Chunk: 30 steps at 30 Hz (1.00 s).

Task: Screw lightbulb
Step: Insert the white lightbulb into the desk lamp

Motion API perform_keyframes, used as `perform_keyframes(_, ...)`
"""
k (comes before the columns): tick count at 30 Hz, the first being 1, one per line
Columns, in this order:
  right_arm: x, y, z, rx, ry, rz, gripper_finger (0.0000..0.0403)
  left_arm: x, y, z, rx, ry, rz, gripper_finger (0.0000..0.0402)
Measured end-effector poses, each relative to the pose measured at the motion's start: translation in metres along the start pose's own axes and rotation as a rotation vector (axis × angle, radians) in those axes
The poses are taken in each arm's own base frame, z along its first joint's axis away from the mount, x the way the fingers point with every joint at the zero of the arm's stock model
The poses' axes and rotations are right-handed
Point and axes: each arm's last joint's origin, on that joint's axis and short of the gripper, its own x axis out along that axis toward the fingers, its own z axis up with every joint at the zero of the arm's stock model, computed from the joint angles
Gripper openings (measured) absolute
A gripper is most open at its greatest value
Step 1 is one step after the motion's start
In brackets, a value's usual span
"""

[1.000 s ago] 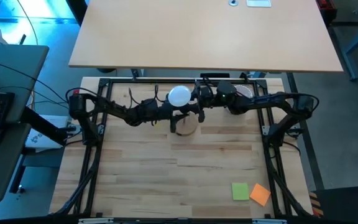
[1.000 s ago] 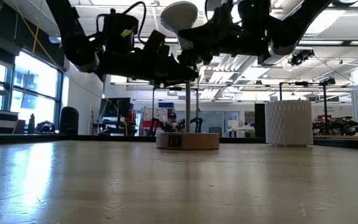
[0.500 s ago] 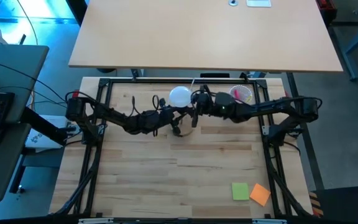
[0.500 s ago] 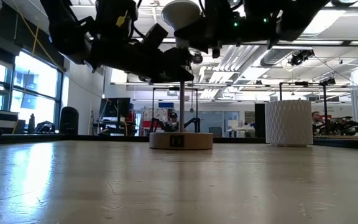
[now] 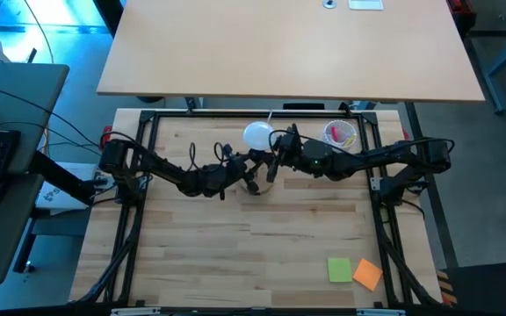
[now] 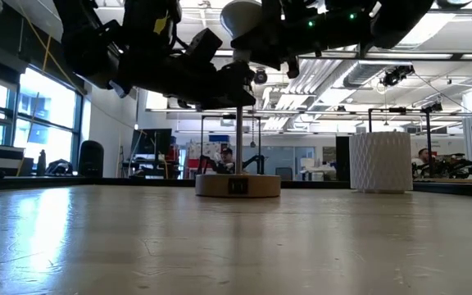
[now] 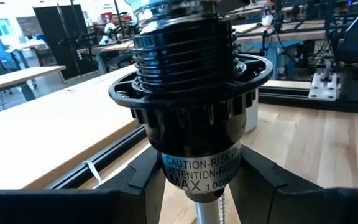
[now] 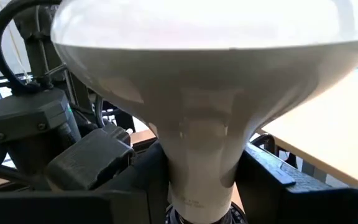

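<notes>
High view: above the pale wood-plank table (image 5: 262,246), the right hand (image 5: 273,156) clamps the narrow neck of the smooth, frosted white lightbulb (image 5: 256,135), while the left hand (image 5: 251,168) grips the ribbed black socket (image 7: 191,112) directly beneath it.

We count one lightbulb (image 5: 256,134), one wooden lamp stand (image 6: 238,184) carrying one black socket (image 7: 191,112), one white cup (image 5: 340,133), two sticky notes, one green (image 5: 339,269) and one orange (image 5: 368,274), and two grippers, the left gripper (image 5: 251,167) and the right gripper (image 5: 275,154)
</notes>
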Motion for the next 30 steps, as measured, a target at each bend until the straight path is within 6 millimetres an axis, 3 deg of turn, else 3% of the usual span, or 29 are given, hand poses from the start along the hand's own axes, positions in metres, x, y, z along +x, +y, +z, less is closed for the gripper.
perform_keyframes(3,0.000,0.000,0.000,-0.010,0.000,0.004,0.0142,0.000,0.001,0.001,0.035,0.020,0.002,0.0138)
perform_keyframes(9,0.000,-0.001,0.000,-0.017,0.002,0.015,0.0142,-0.009,0.010,0.019,0.096,0.101,-0.039,0.0260)
perform_keyframes(13,0.000,-0.001,0.000,-0.018,0.003,0.023,0.0142,-0.017,0.018,0.025,0.187,0.195,-0.134,0.0310)
perform_keyframes(23,0.000,0.000,0.000,-0.023,0.002,0.039,0.0142,0.007,0.054,0.028,0.150,0.114,-0.476,0.0321)
perform_keyframes(30,0.000,0.000,0.000,-0.034,0.003,0.046,0.0142,0.014,0.071,0.029,0.072,0.071,-0.618,0.0286)
